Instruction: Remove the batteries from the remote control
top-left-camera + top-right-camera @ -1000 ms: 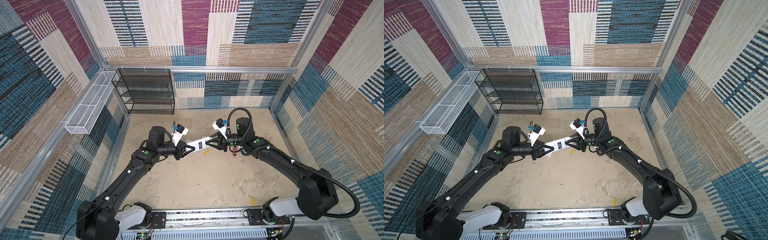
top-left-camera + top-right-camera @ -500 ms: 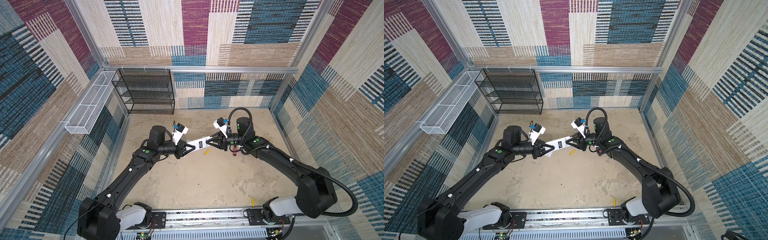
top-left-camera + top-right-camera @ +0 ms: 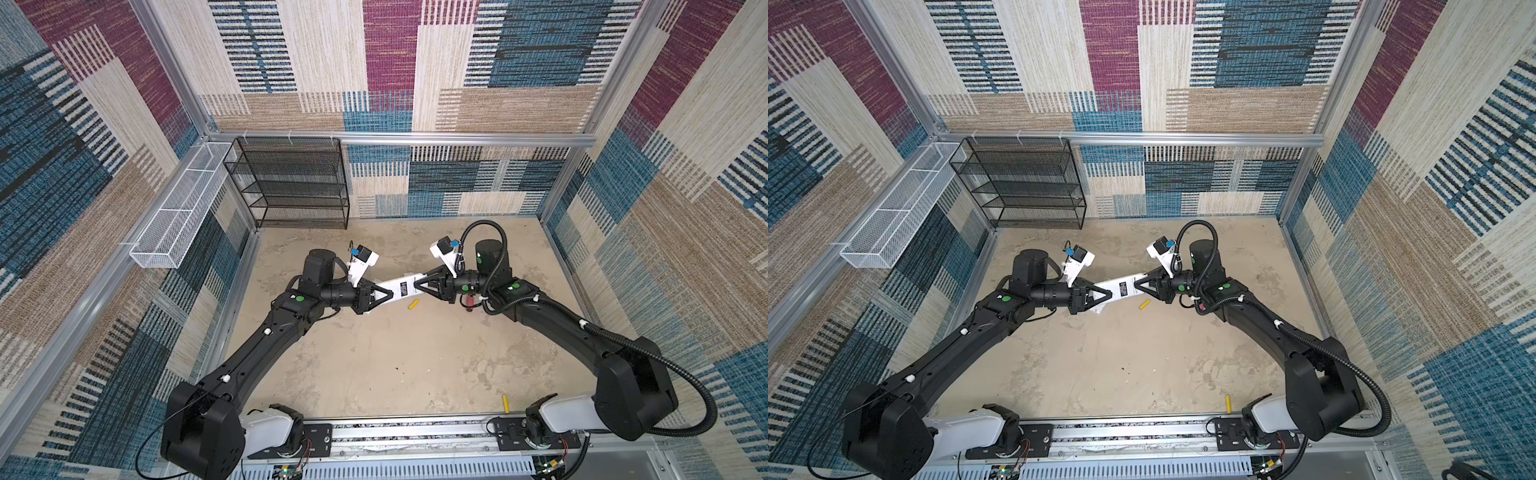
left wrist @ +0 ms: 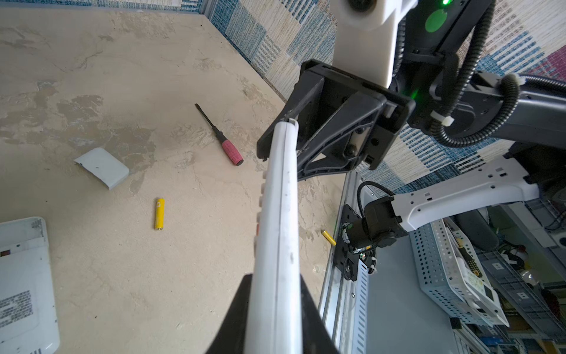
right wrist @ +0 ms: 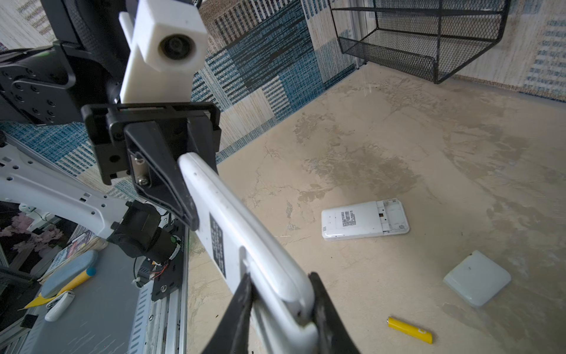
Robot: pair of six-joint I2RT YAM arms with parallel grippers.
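Note:
A white remote control hangs above the floor, held at both ends. My left gripper is shut on one end. My right gripper is shut on the other end, where the closed back cover sits. The remote's label side faces the right wrist camera. No battery shows inside it. One yellow battery lies on the floor just below the remote. Another yellow battery lies by the front rail.
A second white remote lies on the floor with its battery bay open. A loose white cover and a red-handled screwdriver lie nearby. A black wire rack stands at the back left.
Both grippers and the remote between them have barely moved. Nothing was taken hold of or let go.

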